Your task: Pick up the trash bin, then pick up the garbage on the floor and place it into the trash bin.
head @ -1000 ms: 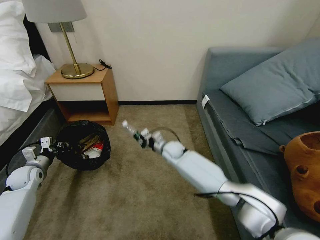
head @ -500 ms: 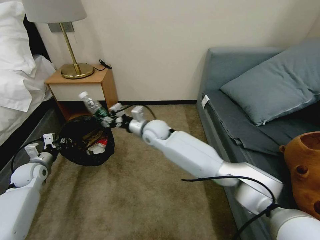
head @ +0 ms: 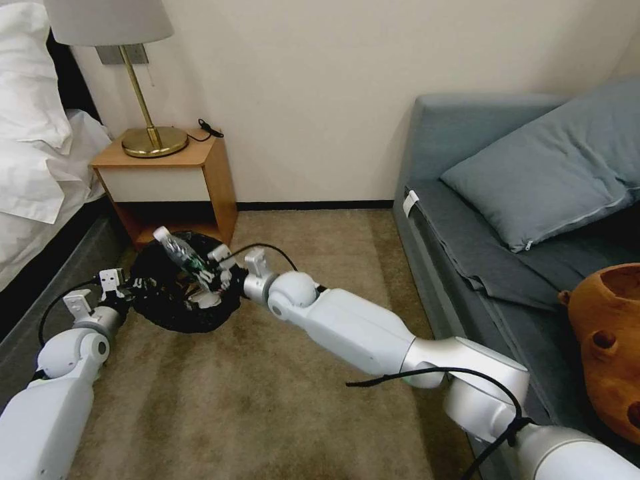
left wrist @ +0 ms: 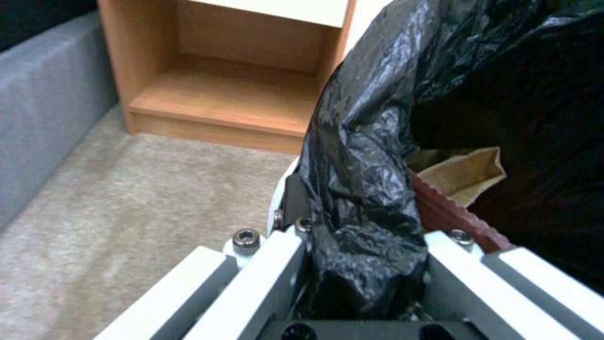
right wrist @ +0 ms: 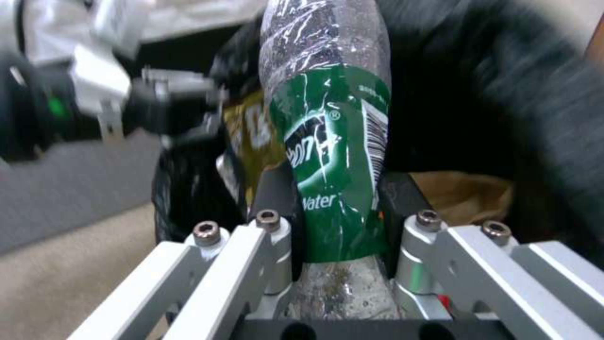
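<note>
So from the head cam, the right gripper (head: 203,272) was stretched out over the mouth of the trash bin (head: 183,293), clamped around a small clear bottle (head: 177,250) with a green label. The bottle stuck out past the fingertips, tilted, cap end pointing away from the arm and over the bin's far rim. The left gripper (head: 133,288) sat right at the bin's near-left edge, pinching the black bag liner there, so the bin hung just beyond its fingers. A wooden nightstand (head: 173,187) stood behind the bin, and a blue-grey sofa (head: 480,220) was way off on the right arm's outer side.

Left wrist cam: the left gripper (left wrist: 365,264) had its two fingers squeezed onto a bunched fold of the glossy black liner (left wrist: 358,189) at the trash bin's (left wrist: 282,205) rim. Just past the fingers, inside the bag, a brown paper bag (left wrist: 465,174) was lying, with a reddish crimped packet edge (left wrist: 447,212) touching the inner finger. Carpet (left wrist: 126,198) and the nightstand's open shelf (left wrist: 233,94) were further out.

Right wrist cam: the right gripper (right wrist: 339,226) was shut tight on the bottle (right wrist: 330,141), both fingers pressed against the green label. Beyond it was the dark inside of the bin, with a gold-brown wrapper (right wrist: 252,137) beside the bottle and the paper bag (right wrist: 465,196) on the other side. The left gripper (right wrist: 163,101) showed farther off at the rim.
</note>
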You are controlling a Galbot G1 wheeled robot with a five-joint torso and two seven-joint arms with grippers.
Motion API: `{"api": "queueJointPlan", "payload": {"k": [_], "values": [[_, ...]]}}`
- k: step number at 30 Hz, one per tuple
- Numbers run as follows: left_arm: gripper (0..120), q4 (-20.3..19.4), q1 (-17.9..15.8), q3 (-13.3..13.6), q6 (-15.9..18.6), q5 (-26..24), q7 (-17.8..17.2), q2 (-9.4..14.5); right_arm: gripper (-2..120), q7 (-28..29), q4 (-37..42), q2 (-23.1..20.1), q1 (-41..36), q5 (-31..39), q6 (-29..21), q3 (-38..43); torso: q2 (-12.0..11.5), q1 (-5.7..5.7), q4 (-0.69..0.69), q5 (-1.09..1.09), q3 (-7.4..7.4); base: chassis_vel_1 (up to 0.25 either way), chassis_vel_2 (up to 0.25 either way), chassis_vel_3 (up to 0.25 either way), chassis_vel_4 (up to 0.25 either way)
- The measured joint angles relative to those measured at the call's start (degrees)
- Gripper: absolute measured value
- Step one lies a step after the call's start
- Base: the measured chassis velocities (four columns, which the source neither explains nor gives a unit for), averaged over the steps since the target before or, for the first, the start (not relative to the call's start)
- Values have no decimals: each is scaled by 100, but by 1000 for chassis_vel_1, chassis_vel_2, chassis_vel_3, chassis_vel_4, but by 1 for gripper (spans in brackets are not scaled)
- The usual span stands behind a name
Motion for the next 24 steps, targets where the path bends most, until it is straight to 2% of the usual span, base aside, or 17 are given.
{"api": "queueJointPlan", "payload": {"k": [3,6,8,9,11,15,17,18,20,23,24], "values": [[1,-37,-18,37,20,-13,-15,-39,16,113,-73,78,-80,-49,55,-41,0,0,0,1,0,0,0,0,0],[1,-92,-33,84,41,-19,-51,-85,23,305,-83,162,-134,-52,65,-84,0,0,1,1,0,0,0,0,0],[1,-109,-19,90,45,-10,-80,-105,34,350,-35,178,-101,-6,59,-86,0,0,1,1,0,0,0,0,0],[1,-109,-19,90,45,-10,-80,-105,34,350,-35,178,-101,-6,59,-86,0,0,1,1,0,0,0,0,0],[1,-115,14,74,45,-1,-80,-108,45,356,5,148,-47,7,59,-86,0,0,2,1,-1,0,0,0,0],[1,-115,35,49,46,14,-79,-108,53,352,36,112,-38,1,59,-86,0,0,1,1,0,0,0,0,0],[1,-115,47,32,46,20,-77,-110,68,314,74,79,-53,-62,59,-83,0,0,1,1,0,0,0,0,0],[1,-115,47,32,46,20,-77,-110,68,314,74,79,-53,-62,59,-83,0,0,1,1,0,0,0,0,0],[1,-115,49,32,45,26,-77,-119,78,299,84,78,-86,-111,59,-72,0,0,1,1,0,0,0,0,0],[1,-115,49,32,45,30,-82,-125,84,298,96,78,-108,-129,62,-57,0,0,2,1,-1,0,0,0,0],[1,-115,48,32,45,30,-92,-128,90,298,115,73,-126,-167,79,-28,0,0,1,1,0,0,0,0,0]]}}
